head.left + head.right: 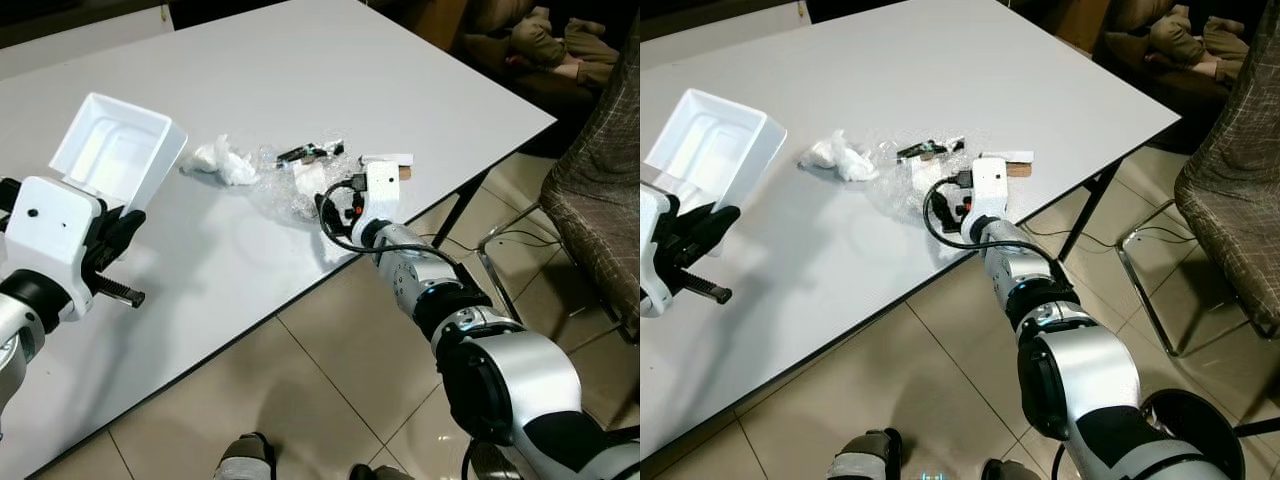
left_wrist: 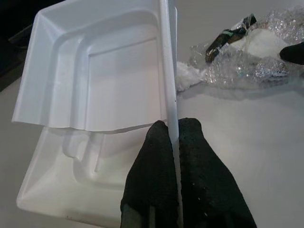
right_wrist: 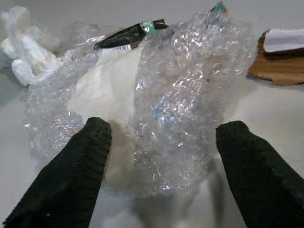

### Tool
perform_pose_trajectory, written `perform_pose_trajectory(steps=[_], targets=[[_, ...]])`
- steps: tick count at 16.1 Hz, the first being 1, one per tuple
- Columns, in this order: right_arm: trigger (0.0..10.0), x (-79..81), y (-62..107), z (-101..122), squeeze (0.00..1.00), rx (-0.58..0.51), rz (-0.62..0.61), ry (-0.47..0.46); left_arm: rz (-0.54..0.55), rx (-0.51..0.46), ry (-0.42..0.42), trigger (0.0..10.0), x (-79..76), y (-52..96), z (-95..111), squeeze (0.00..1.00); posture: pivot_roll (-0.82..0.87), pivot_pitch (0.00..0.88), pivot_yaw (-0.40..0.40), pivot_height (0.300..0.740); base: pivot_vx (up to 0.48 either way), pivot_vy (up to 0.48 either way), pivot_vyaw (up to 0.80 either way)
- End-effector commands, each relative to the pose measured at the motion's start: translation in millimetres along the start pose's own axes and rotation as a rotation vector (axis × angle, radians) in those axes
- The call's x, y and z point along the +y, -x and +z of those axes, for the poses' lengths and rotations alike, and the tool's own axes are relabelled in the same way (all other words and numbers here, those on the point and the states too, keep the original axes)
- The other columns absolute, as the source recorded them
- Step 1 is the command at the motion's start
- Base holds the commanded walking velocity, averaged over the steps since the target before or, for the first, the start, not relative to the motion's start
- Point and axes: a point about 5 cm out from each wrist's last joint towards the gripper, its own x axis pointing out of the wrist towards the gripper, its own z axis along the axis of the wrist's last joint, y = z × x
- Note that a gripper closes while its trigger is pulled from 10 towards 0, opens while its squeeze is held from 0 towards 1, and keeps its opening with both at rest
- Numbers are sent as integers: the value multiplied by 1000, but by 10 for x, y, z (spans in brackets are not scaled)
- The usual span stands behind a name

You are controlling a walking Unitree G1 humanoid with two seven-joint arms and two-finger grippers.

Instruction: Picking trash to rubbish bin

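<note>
Nearest, at the left, the left claw is pinched tight on the thin rim of a white foam tray, holding it raised over the pale surface. Further right lies crumpled white tissue, then a heap of clear bubble wrap with a dark wrapper at its far side. The right claw stands wide apart, one finger on each side of the wrap, near the surface's front edge. A brown cardboard scrap lies just beside the wrap. Tiled floor and a chair stand at the right.
</note>
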Motion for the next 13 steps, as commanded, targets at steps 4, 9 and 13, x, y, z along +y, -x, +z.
perform_pose_trajectory(steps=[4,9,13], targets=[[0,8,1,-12,0,6,17,-7,-12,-4,-6,0,-24,56,38,0,462,186,-52,740,0,0,0],[0,41,-7,-2,0,7,40,35,-28,5,8,0,-80,41,6,0,456,187,-52,740,0,0,0],[0,32,-7,12,0,2,38,39,-37,9,16,0,-123,43,-12,0,450,186,-60,740,0,0,0]])
